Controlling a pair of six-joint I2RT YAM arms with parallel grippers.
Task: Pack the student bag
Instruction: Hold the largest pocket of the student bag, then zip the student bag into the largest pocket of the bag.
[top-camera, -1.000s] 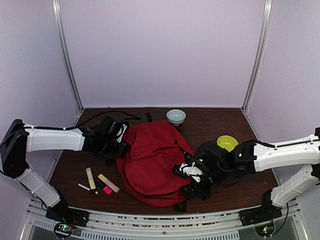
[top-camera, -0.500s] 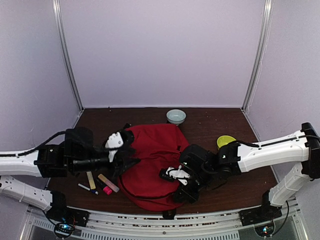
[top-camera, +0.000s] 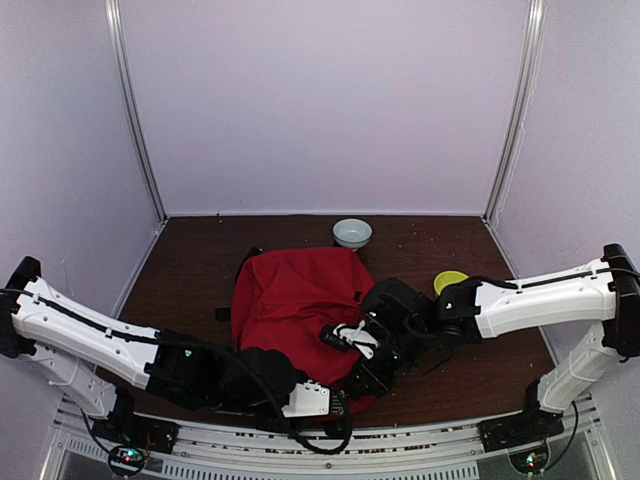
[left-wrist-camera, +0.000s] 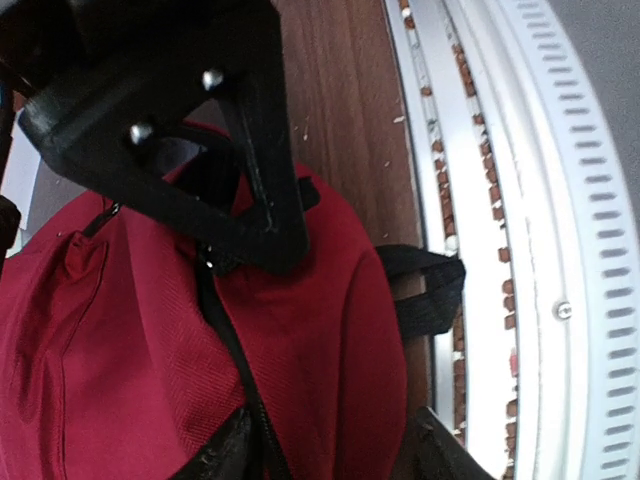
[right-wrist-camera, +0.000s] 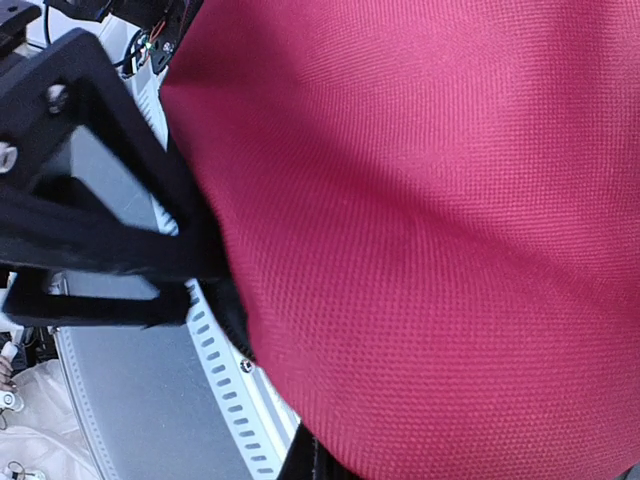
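Left wrist view puts the left pincer (left-wrist-camera: 255, 350) at the near end of the student bag (left-wrist-camera: 330, 330). Its jaws stand apart over the red fabric, with the black zipper (left-wrist-camera: 225, 340) running between them, and they seem to grip nothing. A black strap (left-wrist-camera: 425, 290) hangs toward the metal rail (left-wrist-camera: 500, 250) at the near edge of the table (top-camera: 200, 270).

Farther in, the right pincer (top-camera: 352, 345) is closed and pressed against the bag's side. Whether it pinches cloth I cannot tell.

The bag lies flat mid-table and looks zipped, so opening it is likely the step in hand. It would go best if the left jaws close on the bag's near end and hold it while the right arm draws along the zipper.

Beyond sit a yellow bowl (top-camera: 450, 282) and, farthest, a pale bowl (top-camera: 352, 233).
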